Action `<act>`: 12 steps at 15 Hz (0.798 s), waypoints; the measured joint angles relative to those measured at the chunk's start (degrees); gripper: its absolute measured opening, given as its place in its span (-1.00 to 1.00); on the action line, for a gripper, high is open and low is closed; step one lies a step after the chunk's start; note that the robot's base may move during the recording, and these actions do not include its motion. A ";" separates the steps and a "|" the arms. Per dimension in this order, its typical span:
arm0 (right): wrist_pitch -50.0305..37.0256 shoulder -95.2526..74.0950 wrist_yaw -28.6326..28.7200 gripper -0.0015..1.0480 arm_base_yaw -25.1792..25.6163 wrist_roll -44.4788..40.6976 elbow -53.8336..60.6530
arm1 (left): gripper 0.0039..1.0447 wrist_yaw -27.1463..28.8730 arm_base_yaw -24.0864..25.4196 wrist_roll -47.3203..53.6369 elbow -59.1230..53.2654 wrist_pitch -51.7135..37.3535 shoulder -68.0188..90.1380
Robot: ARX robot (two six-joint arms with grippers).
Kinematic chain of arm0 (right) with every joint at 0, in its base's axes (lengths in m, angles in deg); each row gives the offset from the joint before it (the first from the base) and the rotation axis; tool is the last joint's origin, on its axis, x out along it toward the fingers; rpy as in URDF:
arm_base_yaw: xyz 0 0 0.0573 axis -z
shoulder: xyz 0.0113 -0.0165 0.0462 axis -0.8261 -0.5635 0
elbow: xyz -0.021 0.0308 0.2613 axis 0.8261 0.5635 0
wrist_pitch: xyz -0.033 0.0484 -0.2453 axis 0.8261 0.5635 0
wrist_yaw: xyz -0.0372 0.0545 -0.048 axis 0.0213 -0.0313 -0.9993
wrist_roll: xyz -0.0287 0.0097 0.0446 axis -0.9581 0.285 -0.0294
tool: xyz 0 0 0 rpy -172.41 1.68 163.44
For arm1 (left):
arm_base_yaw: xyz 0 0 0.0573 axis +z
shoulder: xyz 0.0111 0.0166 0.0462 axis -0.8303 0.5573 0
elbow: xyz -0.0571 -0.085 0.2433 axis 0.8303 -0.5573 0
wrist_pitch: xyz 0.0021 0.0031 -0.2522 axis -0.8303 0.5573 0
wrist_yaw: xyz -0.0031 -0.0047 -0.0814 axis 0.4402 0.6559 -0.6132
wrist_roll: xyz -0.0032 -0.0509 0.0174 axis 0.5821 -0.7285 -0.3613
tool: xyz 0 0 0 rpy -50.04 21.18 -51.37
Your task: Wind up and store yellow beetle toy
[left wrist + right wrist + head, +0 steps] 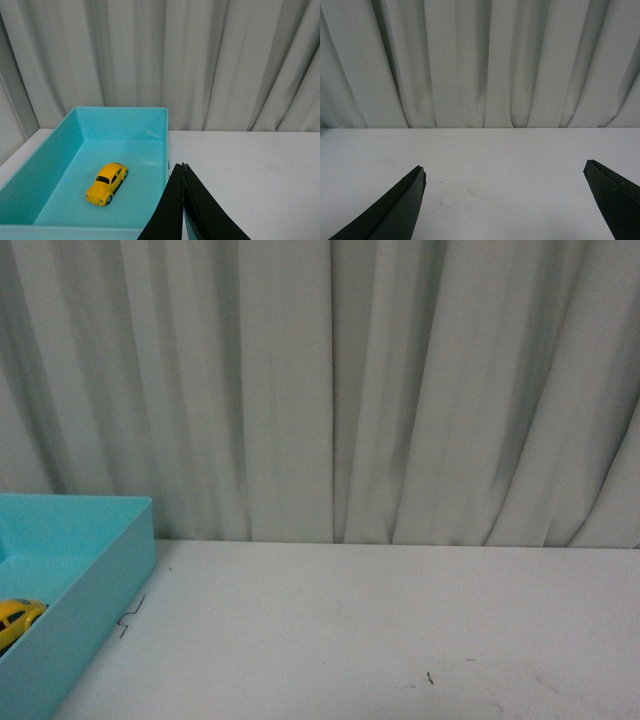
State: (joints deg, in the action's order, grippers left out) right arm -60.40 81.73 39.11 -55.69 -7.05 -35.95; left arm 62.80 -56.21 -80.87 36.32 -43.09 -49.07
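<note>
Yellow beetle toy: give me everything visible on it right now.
The small glossy yellow beetle toy car has a rounded body, dark windows and silver-hubbed wheels, and looks like painted metal or plastic. It sits upright on its wheels on the floor of the open turquoise plastic bin, apart from the walls and angled across the bin. Nothing grips it. The front view shows only part of it at the frame edge.

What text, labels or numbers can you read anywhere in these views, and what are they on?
None: no readable text in any view.
Yellow beetle toy: no lettering or plate visible.
Turquoise bin: plain walls, no label.
White table: only small dark scuffs, not writing.
Left pincer and right pincer: plain black, unmarked.
</note>
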 joint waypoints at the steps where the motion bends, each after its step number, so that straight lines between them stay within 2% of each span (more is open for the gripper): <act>1: 0.00 0.00 -0.02 0.87 0.00 0.00 0.00 | -0.97 -0.02 0.00 0.00 0.00 1.42 -1.46; 7: 0.00 0.00 -0.02 0.87 0.00 0.00 0.00 | -0.97 -0.02 0.00 0.00 0.00 8.15 -8.15; 9: 0.00 0.00 -0.04 0.87 0.00 0.00 0.00 | -0.97 -0.02 0.00 0.00 0.02 18.95 -16.57; 12: 0.00 0.00 -0.02 0.87 0.00 0.00 0.00 | -0.97 -0.04 0.02 0.00 0.02 18.64 -17.75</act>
State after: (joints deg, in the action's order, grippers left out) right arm -60.40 81.73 39.09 -55.69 -7.05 -35.95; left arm 62.75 -56.19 -80.87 36.35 -24.45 -66.82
